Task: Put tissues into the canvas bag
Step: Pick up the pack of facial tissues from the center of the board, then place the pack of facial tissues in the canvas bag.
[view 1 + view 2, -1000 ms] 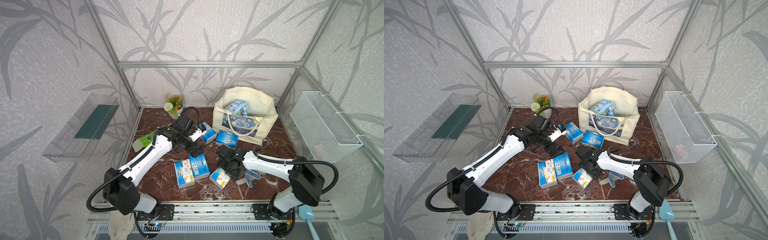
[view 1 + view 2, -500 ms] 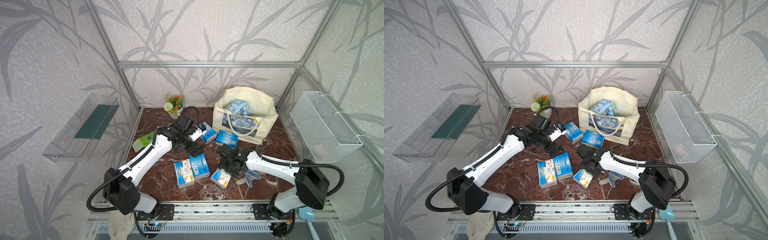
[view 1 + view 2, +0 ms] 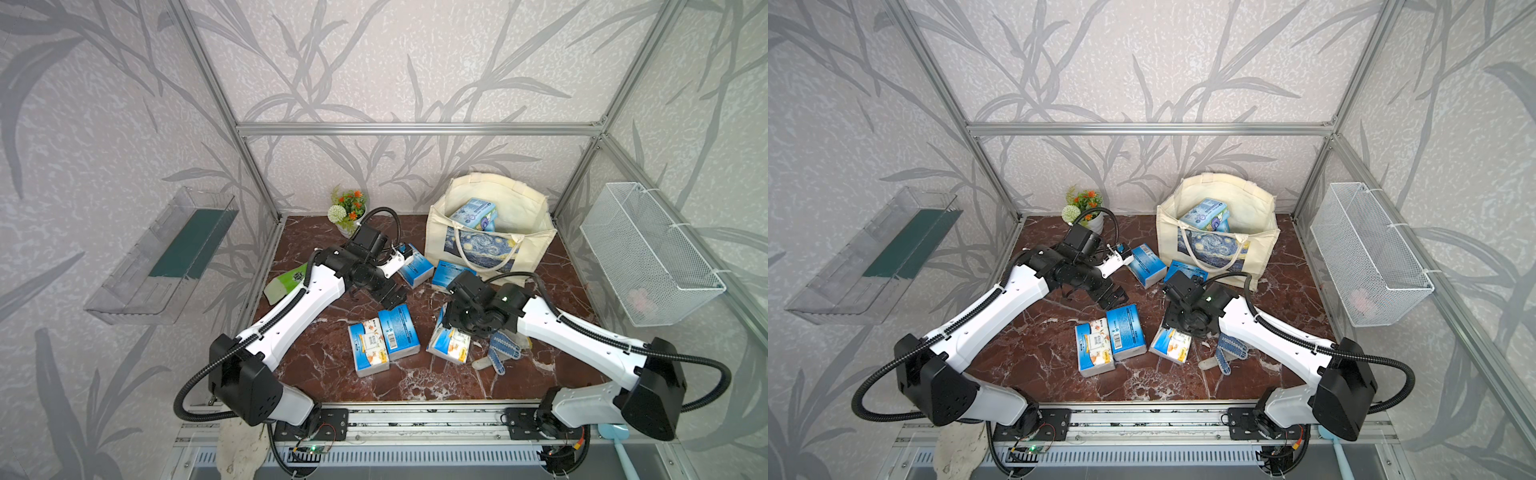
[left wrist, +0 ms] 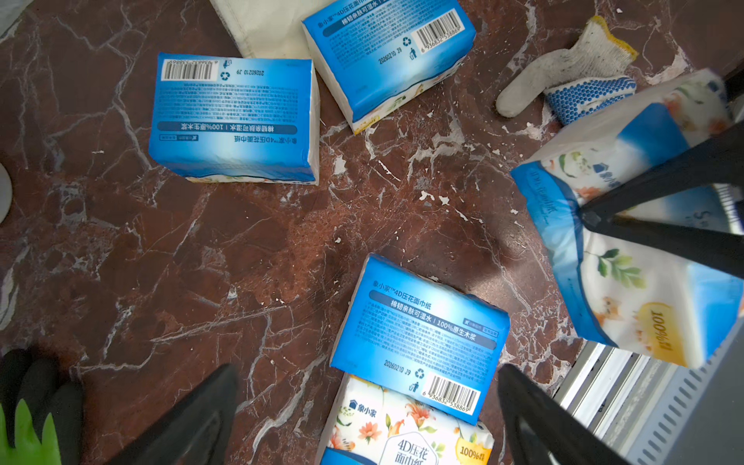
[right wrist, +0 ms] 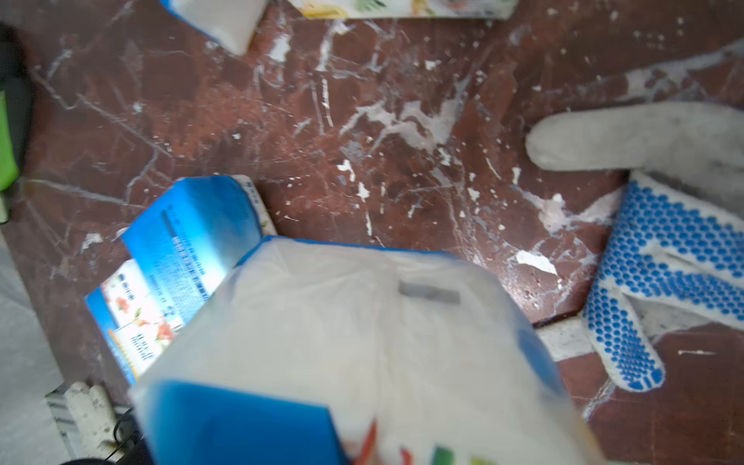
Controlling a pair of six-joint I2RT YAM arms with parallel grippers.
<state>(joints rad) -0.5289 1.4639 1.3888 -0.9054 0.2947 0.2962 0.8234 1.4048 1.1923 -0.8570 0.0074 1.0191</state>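
Grey leaf-patterned walls [image 3: 374,62] all round, aluminium frame [image 3: 415,129] in front of them. Red-brown marble table [image 3: 324,374] below, evenly lit. Clear shelf [image 3: 166,257] on one side wall, white wire basket [image 3: 648,257] opposite.

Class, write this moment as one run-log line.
left tool: open, empty | right tool: shut on pack | bag: upright, open

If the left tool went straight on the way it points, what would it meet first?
Likely the blue barcode-up tissue pack ahead of the open left tool; depth is unclear, so maybe the marble table first.
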